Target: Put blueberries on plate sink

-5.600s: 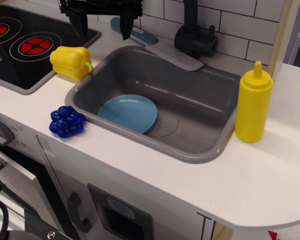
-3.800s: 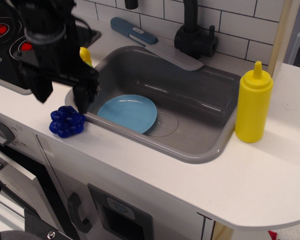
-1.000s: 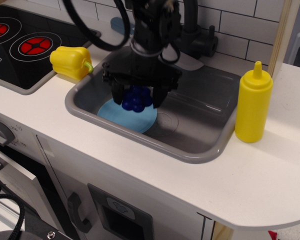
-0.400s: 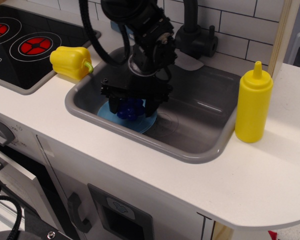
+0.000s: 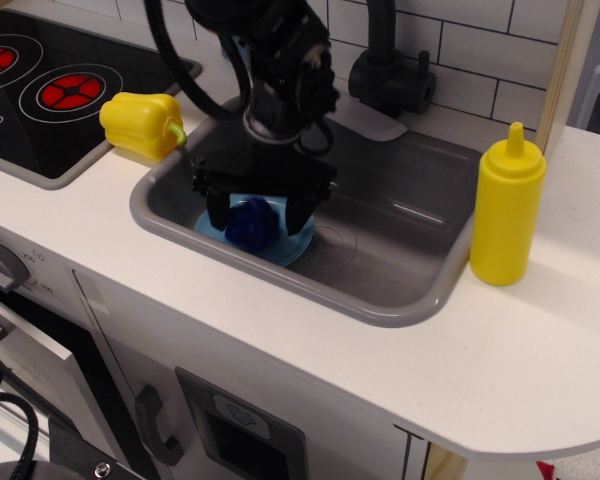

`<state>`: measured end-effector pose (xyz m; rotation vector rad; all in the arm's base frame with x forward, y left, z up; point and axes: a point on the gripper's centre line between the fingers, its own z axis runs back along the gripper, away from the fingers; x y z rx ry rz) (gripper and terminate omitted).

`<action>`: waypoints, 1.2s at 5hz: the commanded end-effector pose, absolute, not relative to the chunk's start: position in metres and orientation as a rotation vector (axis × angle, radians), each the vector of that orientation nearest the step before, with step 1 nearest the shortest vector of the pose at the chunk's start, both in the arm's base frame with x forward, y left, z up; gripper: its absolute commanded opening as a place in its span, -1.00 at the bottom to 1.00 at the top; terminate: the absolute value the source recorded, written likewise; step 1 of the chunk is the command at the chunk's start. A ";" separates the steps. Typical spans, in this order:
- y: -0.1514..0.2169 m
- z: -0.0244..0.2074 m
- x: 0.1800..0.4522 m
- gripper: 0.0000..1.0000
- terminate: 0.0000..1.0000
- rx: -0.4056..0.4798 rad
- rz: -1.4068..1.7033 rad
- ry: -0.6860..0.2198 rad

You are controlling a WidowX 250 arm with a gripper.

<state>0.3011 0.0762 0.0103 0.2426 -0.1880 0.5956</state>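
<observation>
The dark blue blueberries (image 5: 251,224) lie on the light blue plate (image 5: 292,243) at the left of the grey sink (image 5: 400,235). My gripper (image 5: 255,214) hangs at a slight tilt over them. Its black fingers (image 5: 217,210) stand on either side of the cluster with a small gap on each side, so it is open. The arm hides the back of the plate and part of the sink's far wall.
A yellow toy bell pepper (image 5: 141,123) lies on the counter left of the sink, beside the stove top (image 5: 40,95). A yellow squeeze bottle (image 5: 506,205) stands at the sink's right rim. The black faucet (image 5: 388,75) rises behind the sink.
The gripper carried the blueberries from the counter's left front into the sink, lowered them onto the plate and opened its fingers slightly around them.
</observation>
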 end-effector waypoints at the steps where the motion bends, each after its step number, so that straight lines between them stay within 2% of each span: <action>1: 0.086 0.065 0.311 1.00 -1.00 0.191 0.637 -0.330; 4: 0.082 0.118 0.302 1.00 -1.00 0.068 0.552 -0.308; 5: 0.082 0.118 0.302 1.00 -1.00 0.068 0.552 -0.308; 6: 0.082 0.118 0.302 1.00 1.00 0.068 0.552 -0.308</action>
